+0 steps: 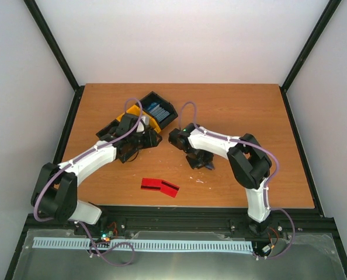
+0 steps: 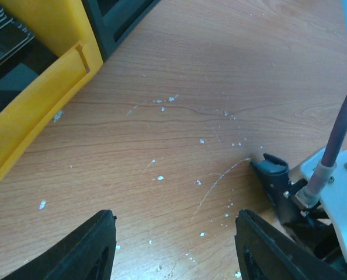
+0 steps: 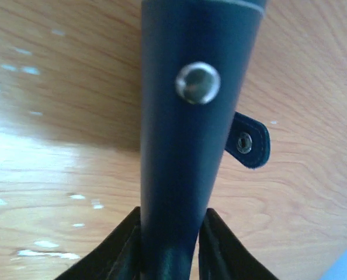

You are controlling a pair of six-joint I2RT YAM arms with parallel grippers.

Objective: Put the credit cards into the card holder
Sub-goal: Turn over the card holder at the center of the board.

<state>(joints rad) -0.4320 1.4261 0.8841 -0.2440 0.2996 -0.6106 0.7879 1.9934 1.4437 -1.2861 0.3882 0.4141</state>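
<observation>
The thin red plastic credit cards [image 1: 160, 186] lie flat on the wooden bench [image 1: 249, 105], in front and to the left of the dark navy folding card holder [image 3: 185, 151], so insertion is not yet done. Left of the holder, the left gripper [image 2: 173, 219] hovers low over bare wood, fingers spread and empty. The right gripper [image 3: 173, 213], on an arm bent leftward, pinches the holder edge-up; it looks folded shut.

Wood-grain tabletop [image 1: 243, 111], flecked with white
A couple of thin red plastic cards [image 1: 159, 186] lie near its front edge; black and yellow plastic bins [image 2: 45, 87] sit back left.
</observation>
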